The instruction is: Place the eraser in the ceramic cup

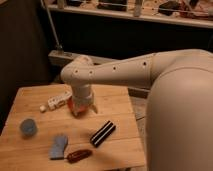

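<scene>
The eraser (103, 133), a black block with white stripes, lies on the wooden table (30, 100) to the right of the middle. The light-blue ceramic cup (28, 127) stands near the table's left edge, well apart from the eraser. My gripper (82, 108) hangs from the white arm over the orange-red bowl (74, 105), up and to the left of the eraser. It holds nothing that I can see.
A white segmented bar (55, 101) lies left of the bowl. A blue-grey cloth piece (59, 146) and a glossy red-brown oblong thing (79, 155) lie near the front edge. My white arm (165, 85) fills the right side.
</scene>
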